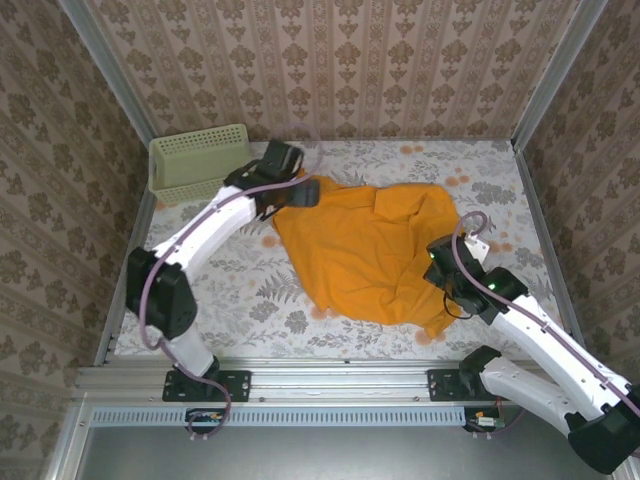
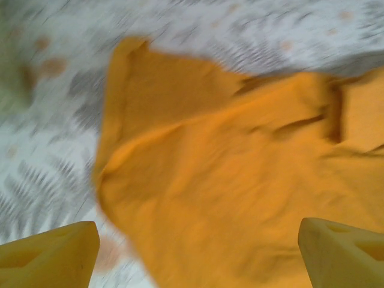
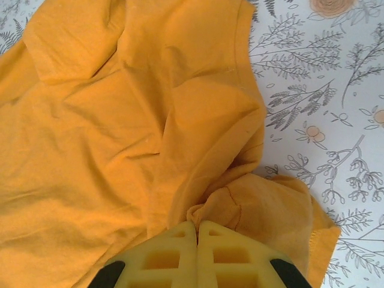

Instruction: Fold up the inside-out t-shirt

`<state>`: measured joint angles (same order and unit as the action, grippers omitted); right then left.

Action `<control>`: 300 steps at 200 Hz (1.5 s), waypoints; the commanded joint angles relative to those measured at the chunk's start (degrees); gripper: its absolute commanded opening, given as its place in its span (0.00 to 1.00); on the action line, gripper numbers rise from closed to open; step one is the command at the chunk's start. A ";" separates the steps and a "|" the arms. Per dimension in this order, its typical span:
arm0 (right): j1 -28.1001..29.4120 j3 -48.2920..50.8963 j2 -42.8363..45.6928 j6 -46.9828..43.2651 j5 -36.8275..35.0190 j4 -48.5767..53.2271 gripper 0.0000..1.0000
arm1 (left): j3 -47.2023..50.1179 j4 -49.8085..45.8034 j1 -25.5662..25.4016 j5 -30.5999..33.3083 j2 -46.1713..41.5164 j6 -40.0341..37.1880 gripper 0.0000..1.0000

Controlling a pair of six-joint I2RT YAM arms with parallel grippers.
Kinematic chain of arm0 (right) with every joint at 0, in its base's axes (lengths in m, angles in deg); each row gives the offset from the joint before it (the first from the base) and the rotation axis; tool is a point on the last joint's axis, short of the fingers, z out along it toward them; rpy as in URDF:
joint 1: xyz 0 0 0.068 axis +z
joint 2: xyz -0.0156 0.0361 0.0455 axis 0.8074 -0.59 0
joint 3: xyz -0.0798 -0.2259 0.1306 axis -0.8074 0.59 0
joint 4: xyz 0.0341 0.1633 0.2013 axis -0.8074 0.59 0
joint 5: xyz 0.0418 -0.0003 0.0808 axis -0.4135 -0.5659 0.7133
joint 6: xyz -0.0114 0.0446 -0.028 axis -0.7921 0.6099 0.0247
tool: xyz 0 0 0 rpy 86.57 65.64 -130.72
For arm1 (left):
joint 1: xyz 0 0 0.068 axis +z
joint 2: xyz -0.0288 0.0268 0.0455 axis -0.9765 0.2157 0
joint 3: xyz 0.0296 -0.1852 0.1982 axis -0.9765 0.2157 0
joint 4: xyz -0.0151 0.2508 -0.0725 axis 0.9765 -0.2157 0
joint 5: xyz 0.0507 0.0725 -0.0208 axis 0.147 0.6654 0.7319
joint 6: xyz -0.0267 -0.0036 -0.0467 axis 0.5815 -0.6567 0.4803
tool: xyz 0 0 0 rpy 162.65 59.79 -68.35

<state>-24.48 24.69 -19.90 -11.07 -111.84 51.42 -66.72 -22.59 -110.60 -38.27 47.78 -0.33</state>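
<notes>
Damask wallpaper (image 1: pixel 330 60) closes three sides of your cell, and a floral-printed counter (image 1: pixel 240 290) runs between them; on it you can count one basket (image 1: pixel 198 160) and one t-shirt (image 1: pixel 360 250), with two arms reaching in from the near edge. Start at the far left, in the back corner: the basket is pale green plastic mesh; the top view gives you its slatted wall and rim, and you cannot tell what it holds. Just right of it your left claw (image 1: pixel 303 192) hangs over the shirt's far-left corner; in the left wrist view its two yellow fingers (image 2: pixel 54 255) stand spread wide at the lower corners, with blurred cloth beneath them and nothing in their grip. The orange-yellow t-shirt lies crumpled across the middle of the counter, plain face up, near the basket but apart from it; folds and a seam show in the wrist views. At the shirt's right edge your right claw (image 1: pixel 443 262) is pressed together; in the right wrist view its fingers (image 3: pixel 174 255) meet tip to tip, pinching a gathered fold of the shirt beside a stitched hem, with bare floral counter to the right.
</notes>
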 commanded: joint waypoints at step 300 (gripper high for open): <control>-14.12 -27.80 -24.88 -22.84 3.01 -3.93 0.00 | -30.54 -18.69 4.84 -0.53 26.62 -5.18 0.54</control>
<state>-34.71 -4.62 -37.27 -32.51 -118.35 53.32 -88.38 -33.19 -106.58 -34.93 66.81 -3.76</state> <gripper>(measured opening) 0.065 0.436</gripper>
